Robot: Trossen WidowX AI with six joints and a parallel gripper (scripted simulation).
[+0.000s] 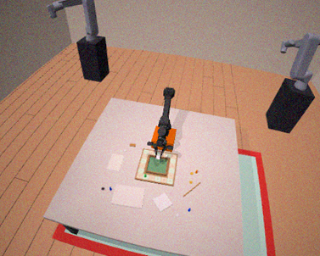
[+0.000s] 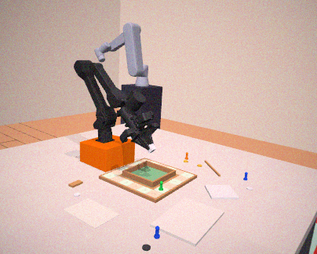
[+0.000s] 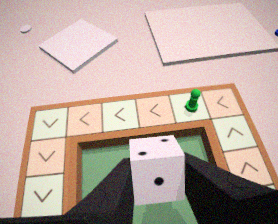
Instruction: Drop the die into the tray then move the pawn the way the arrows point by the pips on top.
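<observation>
My gripper (image 1: pixel 158 155) (image 2: pixel 151 147) is shut on the white die (image 3: pixel 157 172) (image 1: pixel 158 157) (image 2: pixel 152 148). The die is held above the tray's arm-side part, clear of the board. In the wrist view one face shows two pips and the face below it shows one. The dice tray (image 2: pixel 133 178) (image 3: pixel 73 165) has a green floor and brown walls, in the middle of the board (image 1: pixel 140 178) (image 2: pixel 129 190) (image 3: pixel 33 120). The green pawn (image 1: pixel 145 175) (image 2: pixel 161 186) (image 3: pixel 193 101) stands upright on a pale green square of the far row, one square from the corner. Arrows along that row point left in the wrist view.
White flat pieces (image 1: pixel 128 197) (image 1: pixel 162 202) (image 1: pixel 115 162) lie around the board. Blue pawns (image 2: pixel 157 233) (image 2: pixel 245 176), an orange pawn (image 2: pixel 187 156), a wooden stick (image 2: pixel 212 168), a brown block (image 2: pixel 75 183) and a black disc (image 2: pixel 146 247) are scattered on the table. Two grey arms (image 1: pixel 90 17) (image 1: pixel 305 57) stand beyond it.
</observation>
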